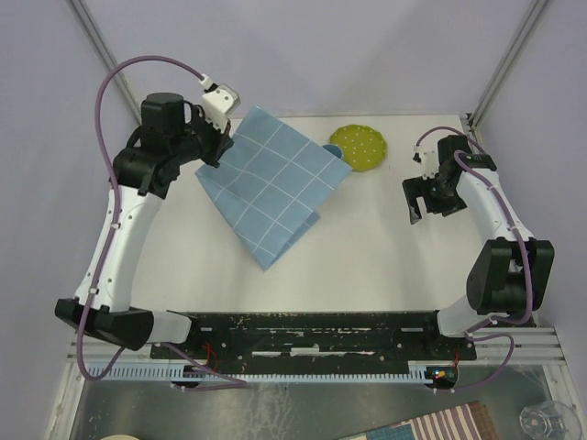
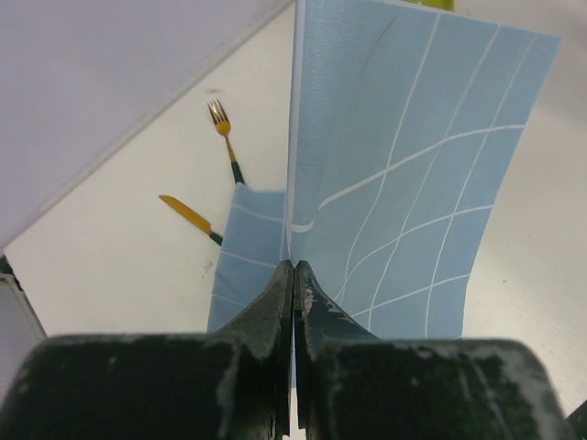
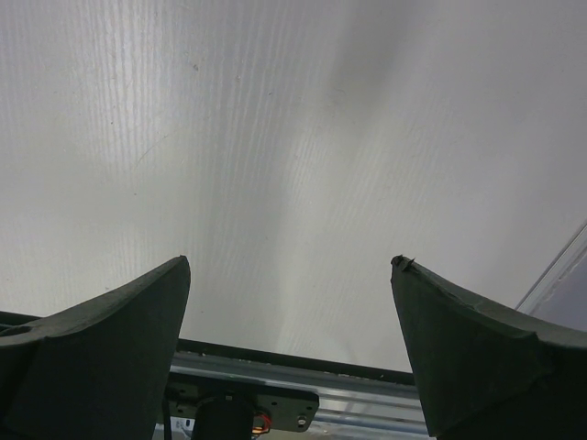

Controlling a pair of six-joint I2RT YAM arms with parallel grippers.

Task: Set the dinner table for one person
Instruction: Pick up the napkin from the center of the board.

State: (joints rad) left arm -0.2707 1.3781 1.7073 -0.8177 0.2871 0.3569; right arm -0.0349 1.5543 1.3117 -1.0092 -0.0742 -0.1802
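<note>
The left claw [image 2: 293, 268] was clenched on one edge of the light-blue checked cloth [image 1: 271, 188]. It held that edge off the dinner table [image 1: 367, 238] at the far left, so the cloth ran down and away from the claw toward the near middle. Its long axis lay on a diagonal across the table, and its lower end rested crumpled on the surface. The move ahead seemed to depend on this: the cloth needed drawing out along that diagonal to lie flat, and only the left arm had hold of it.

The right claw [image 3: 289, 266] was spread wide with nothing in it. It hung over bare table on the right, well apart from the cloth.

In the left wrist view a fork [image 2: 223, 128] and a knife [image 2: 188, 215] lay on the table just beside the hanging cloth. Both had yellow heads and dark handles, and the handle ends sat near its folded lower part, so they could be dragged or covered. A green dotted plate [image 1: 358, 147] sat at the far edge, near the cloth's far corner. A blue rim [image 1: 336, 150] beside it was possibly a cup, but most of it was hidden.
</note>
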